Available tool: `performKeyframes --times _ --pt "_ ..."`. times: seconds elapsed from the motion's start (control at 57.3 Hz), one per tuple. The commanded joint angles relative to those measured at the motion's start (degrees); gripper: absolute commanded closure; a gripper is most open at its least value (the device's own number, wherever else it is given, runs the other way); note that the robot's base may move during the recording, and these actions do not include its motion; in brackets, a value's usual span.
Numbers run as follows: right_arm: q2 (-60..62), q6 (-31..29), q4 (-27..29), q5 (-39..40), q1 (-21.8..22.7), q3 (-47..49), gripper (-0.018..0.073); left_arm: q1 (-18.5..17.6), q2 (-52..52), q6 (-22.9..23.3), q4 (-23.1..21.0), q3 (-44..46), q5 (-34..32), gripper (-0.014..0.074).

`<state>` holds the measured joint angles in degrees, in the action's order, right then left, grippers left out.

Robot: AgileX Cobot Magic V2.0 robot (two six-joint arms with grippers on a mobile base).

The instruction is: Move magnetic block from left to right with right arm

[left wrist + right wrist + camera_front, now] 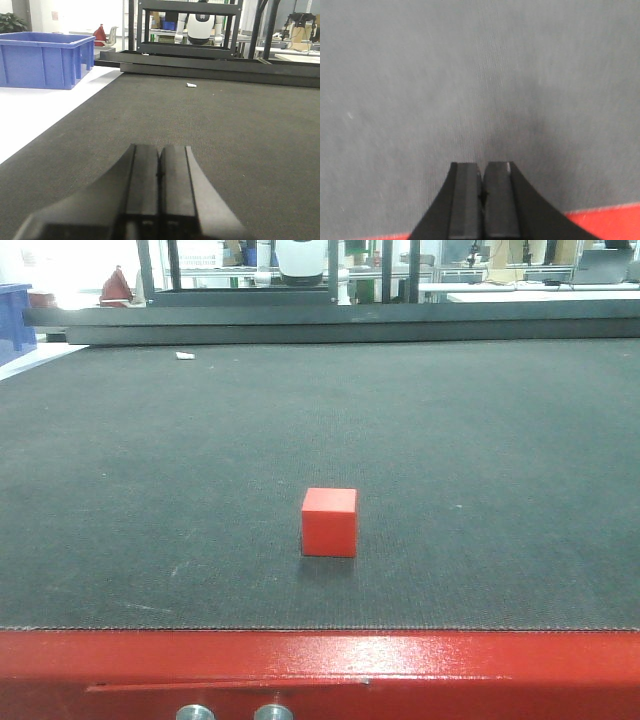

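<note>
The magnetic block (pixel 329 522), a small red-orange cube, rests on the dark mat near the table's front edge, about mid-width in the front view. Neither arm shows in that view. In the left wrist view my left gripper (pixel 160 148) is shut, its two pads pressed together with nothing between them, well above the mat. In the right wrist view my right gripper (pixel 482 165) is also shut and empty, above bare mat close to the red table edge (pixel 605 222). The block appears in neither wrist view.
A blue plastic bin (pixel 45 59) stands on the white surface left of the mat. A small white scrap (pixel 185 356) lies at the far left of the mat. A black frame (pixel 340 315) borders the far edge, and the red rim (pixel 320 665) the near edge.
</note>
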<state>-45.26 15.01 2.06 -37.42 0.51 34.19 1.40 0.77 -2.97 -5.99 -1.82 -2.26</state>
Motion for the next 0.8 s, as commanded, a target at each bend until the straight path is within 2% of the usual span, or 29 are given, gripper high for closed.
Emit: performKeyframes --times 0.0,0.087,0.14,0.297,0.523,0.628,0.785 --pt "-2.94 2.17 -2.06 1.08 -2.39 3.43 0.0274 -0.44 0.47 -0.01 -0.27 -0.44 -4.95 0.0722" --pt "-5.45 4.71 -2.97 0.83 -5.67 3.97 0.0041 -0.44 0.47 -0.01 -0.27 -0.44 -4.95 0.0722" --pt "-6.95 7.19 -3.14 0.62 -7.58 4.37 -0.0064 -0.44 0.47 -0.01 -0.27 -0.44 -4.95 0.0722" --pt "-12.37 14.48 -3.27 -2.61 -13.64 7.13 -0.0044 -0.44 0.47 -0.01 -0.27 -0.44 -4.95 0.0722" --pt "-21.89 17.86 -3.36 -8.28 -23.00 14.36 -0.0044 -0.44 0.47 -0.01 -0.27 -0.44 -4.95 0.0722" --pt "-27.48 21.72 -3.36 -11.26 -27.35 18.89 -0.0044 -0.44 0.47 -0.01 -0.27 -0.44 -4.95 0.0722" --pt "-35.78 27.03 -3.48 -11.54 -32.23 26.06 -0.0044 -0.44 0.47 -0.01 -0.27 -0.44 -4.95 0.0722"
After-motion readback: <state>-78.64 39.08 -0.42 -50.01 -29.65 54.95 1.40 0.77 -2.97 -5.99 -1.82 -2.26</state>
